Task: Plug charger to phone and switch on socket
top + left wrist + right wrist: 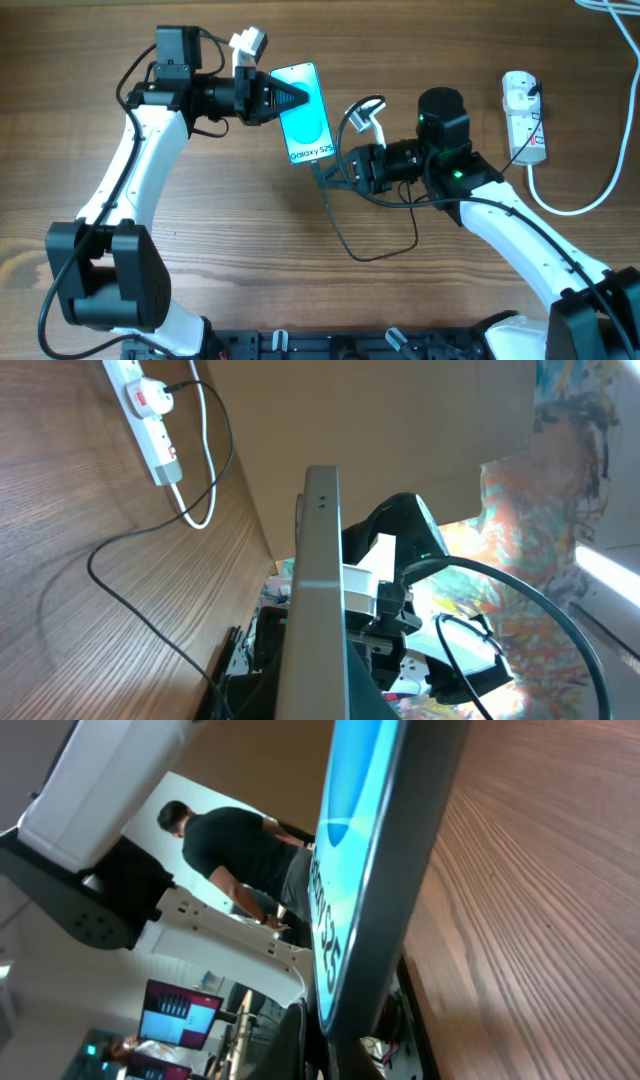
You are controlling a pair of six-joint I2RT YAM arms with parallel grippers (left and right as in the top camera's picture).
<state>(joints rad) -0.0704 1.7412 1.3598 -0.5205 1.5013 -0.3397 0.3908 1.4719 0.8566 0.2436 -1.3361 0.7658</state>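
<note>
My left gripper (285,100) is shut on the upper left edge of the phone (310,120) and holds it above the table, its cyan screen reading "Galaxy S25". In the left wrist view the phone (318,580) shows edge-on. My right gripper (330,172) is closed at the phone's bottom end, where the thin black charger cable (345,245) comes out of it. The connector tip is hidden. In the right wrist view the phone (385,850) fills the middle, with my fingers (340,1040) at its lower end. The white socket (520,120) lies at the far right, with the white plug head in it.
The charger cable loops over the wood below the right gripper and runs toward the socket; it also shows in the left wrist view (130,600) with the socket (150,420). A thick white cord (590,195) curves off the right edge.
</note>
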